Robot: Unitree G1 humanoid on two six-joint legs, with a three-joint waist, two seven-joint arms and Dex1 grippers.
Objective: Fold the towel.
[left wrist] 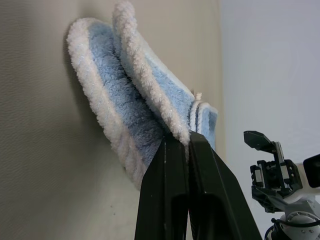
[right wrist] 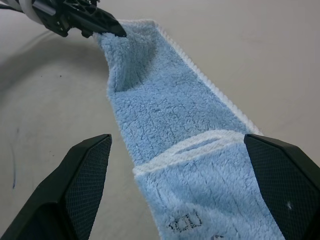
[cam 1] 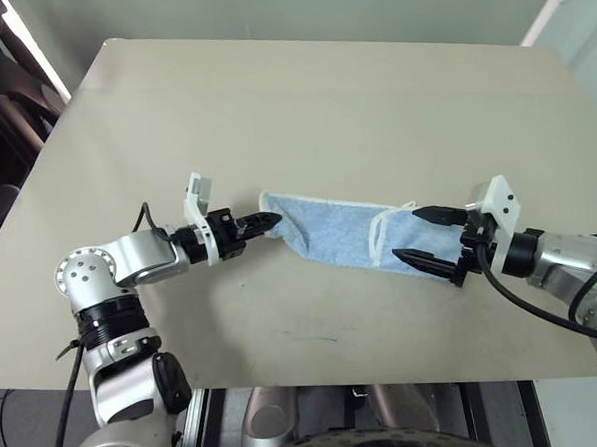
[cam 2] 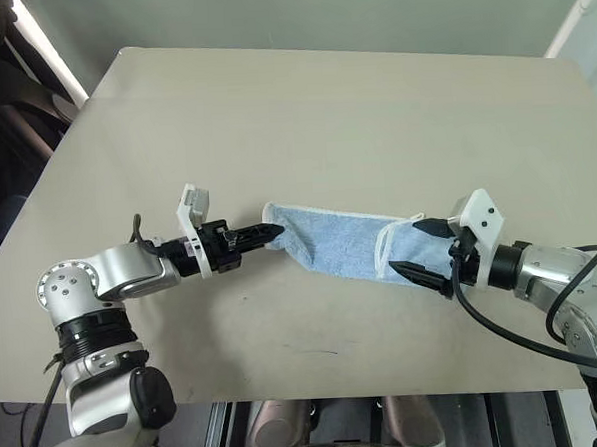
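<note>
Spanning both jaws lengthwise, towel [cam 1: 334, 232] | left gripper [cam 1: 270, 222] clamped on far end | right gripper [cam 1: 420, 239] gaping astride near end, nothing held

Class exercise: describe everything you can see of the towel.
The towel is light blue fluffy terry with white stitched edging, lying as a long narrow folded strip on the table. One end is pinched by the shut left gripper and slightly lifted; the other end, doubled over, lies between the fingers of the open right gripper.
</note>
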